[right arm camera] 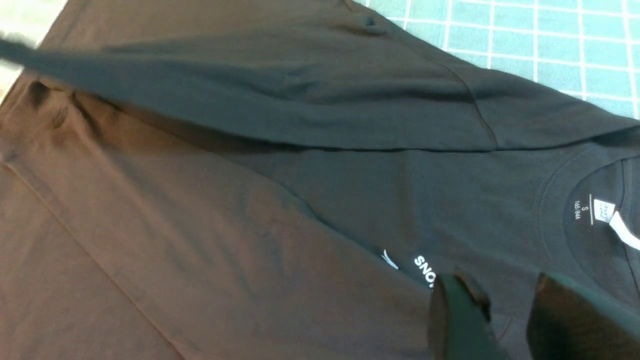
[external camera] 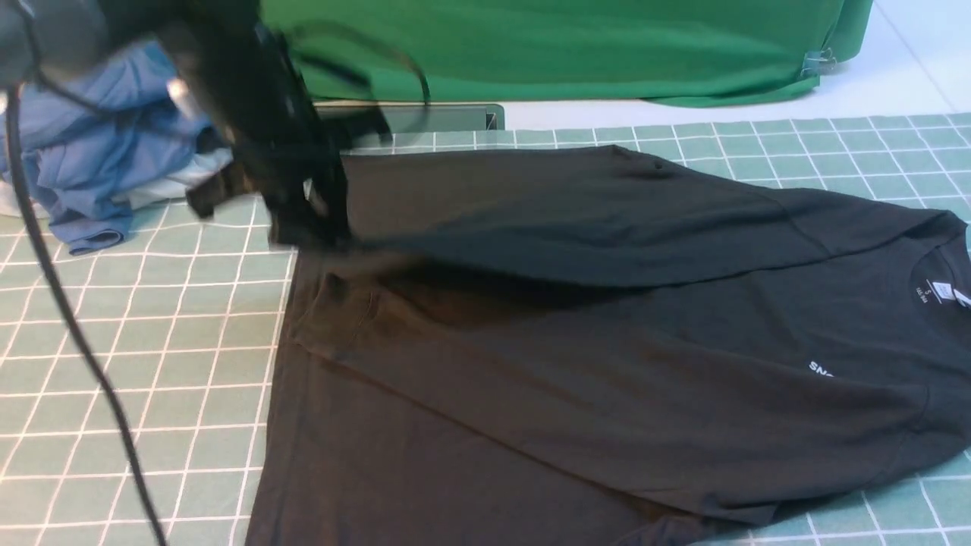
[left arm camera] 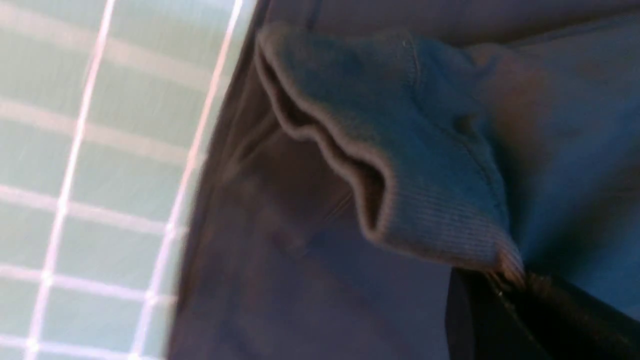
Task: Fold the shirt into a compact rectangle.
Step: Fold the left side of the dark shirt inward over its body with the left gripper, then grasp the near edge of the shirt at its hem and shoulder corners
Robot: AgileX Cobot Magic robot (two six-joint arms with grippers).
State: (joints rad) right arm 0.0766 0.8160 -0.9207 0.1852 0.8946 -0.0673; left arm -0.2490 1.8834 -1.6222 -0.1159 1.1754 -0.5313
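One black shirt on checked mat, left jaws pinching raised edge

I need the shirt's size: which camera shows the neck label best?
The right wrist view: the neck label sits inside the collar of the shirt, close enough to read an S beside it. The front view shows it tiny at the right edge. The left wrist view shows only bunched fabric, no label.

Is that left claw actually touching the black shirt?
Touching. The front view shows the left gripper shut on an edge of the shirt, with the fabric pulled taut up to it.
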